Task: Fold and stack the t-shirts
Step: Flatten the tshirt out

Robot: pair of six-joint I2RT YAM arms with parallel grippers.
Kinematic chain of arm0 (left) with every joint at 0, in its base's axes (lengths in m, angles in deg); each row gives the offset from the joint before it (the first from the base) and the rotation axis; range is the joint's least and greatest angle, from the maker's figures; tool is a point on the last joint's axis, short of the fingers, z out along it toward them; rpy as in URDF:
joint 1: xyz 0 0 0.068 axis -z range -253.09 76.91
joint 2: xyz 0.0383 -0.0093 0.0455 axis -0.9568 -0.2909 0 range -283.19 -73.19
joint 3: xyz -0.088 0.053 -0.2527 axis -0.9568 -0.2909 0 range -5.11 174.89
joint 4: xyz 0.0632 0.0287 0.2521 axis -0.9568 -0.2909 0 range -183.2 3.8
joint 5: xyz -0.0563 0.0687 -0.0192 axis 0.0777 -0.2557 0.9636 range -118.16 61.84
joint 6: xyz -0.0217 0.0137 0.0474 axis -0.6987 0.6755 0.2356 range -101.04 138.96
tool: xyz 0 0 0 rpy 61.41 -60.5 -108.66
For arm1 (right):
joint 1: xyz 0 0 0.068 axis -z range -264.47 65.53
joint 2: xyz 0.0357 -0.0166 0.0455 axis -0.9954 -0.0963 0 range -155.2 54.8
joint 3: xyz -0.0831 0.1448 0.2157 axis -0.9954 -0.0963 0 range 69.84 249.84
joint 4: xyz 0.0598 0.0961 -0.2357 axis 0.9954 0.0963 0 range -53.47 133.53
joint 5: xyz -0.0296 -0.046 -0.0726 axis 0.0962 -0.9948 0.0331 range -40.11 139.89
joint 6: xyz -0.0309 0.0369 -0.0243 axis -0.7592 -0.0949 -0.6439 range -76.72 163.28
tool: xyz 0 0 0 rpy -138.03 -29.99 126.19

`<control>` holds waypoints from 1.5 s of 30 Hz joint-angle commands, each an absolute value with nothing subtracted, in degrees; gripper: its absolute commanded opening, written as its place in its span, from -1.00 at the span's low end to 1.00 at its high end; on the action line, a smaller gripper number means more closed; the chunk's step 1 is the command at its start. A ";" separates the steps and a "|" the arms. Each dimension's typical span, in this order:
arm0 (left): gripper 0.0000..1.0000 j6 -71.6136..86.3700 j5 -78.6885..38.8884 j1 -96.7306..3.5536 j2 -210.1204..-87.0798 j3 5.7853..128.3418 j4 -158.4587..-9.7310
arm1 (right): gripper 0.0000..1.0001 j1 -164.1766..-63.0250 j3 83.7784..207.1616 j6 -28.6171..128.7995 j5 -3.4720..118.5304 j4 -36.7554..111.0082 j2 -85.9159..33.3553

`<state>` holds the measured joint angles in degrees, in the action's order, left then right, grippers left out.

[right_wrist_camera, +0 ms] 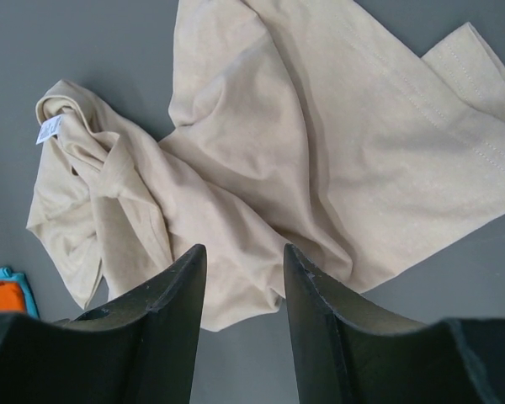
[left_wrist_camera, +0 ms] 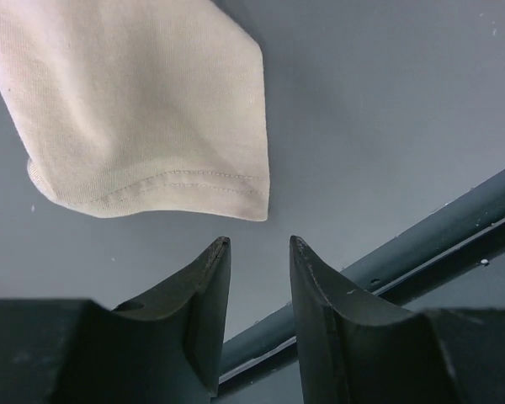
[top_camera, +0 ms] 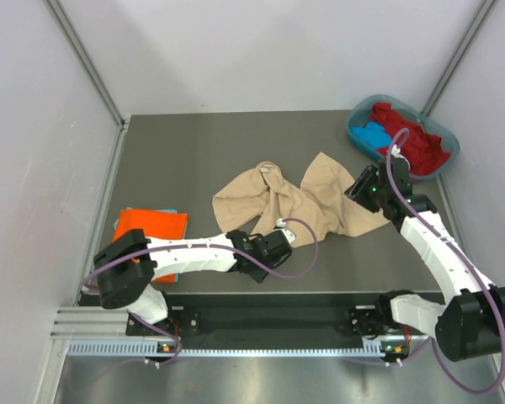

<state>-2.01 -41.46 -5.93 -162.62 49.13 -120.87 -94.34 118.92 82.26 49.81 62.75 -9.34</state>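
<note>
- Held the left gripper [left_wrist_camera: 258,244] low over the table's [top_camera: 194,143] near edge, jaws parted with nothing between them, tips just short of the stitched sleeve hem [left_wrist_camera: 210,181] of the beige t-shirt [left_wrist_camera: 151,109]. Judged to be lined up there so that this loose edge could be pinched.
- Parked the orange t-shirt [top_camera: 151,225] folded flat at the near left, on top of a blue t-shirt [top_camera: 178,212] showing only as a thin edge. Presumably chosen as the stacking spot, just beside the left arm and clear of the working middle.
- Spread the beige t-shirt across the middle of the table, not yet folded. Bunched on its left half around the collar and the white neck label [right_wrist_camera: 49,129], flatter on its right half. Likely in need of smoothing before any clean fold.
- Poised the right gripper [right_wrist_camera: 244,252] above the shirt's right part, jaws spread and no cloth pinched. Seemingly set opposite the left one so that both sides could be worked together.
- Kept the red t-shirt [top_camera: 408,135] and a bright blue t-shirt [top_camera: 372,135] heaped in the teal tub [top_camera: 353,126] at the far right corner, well apart from the stack. Taken as the waiting supply.
</note>
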 commanded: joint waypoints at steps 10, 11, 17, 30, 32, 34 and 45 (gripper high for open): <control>-0.19 -0.90 -39.85 -5.94 -169.68 49.83 -114.15 | -0.15 -93.26 117.38 81.33 49.71 60.70 -8.04; -0.19 -0.99 -40.20 -6.03 -170.48 50.00 -114.23 | -0.15 -93.26 117.30 81.25 49.71 60.61 -7.87; -0.44 -2.75 -43.09 -5.94 -173.65 51.22 -116.25 | -0.15 -92.74 116.86 80.46 49.71 60.61 -7.16; -1.00 -7.23 -54.00 -8.66 -165.40 59.67 -130.76 | -0.14 -92.21 117.21 80.80 50.32 60.17 -8.48; -1.00 -6.89 -53.13 -9.19 -162.94 59.84 -130.67 | -0.14 -92.21 117.12 80.81 51.47 60.00 -8.57; -1.00 -4.52 -46.47 -9.45 -161.53 59.23 -128.40 | -0.14 -92.21 116.95 81.16 51.91 59.82 -8.66; -0.24 -0.12 -40.02 -8.14 -165.13 53.87 -123.38 | -0.14 -92.21 116.07 81.42 52.35 58.86 -8.92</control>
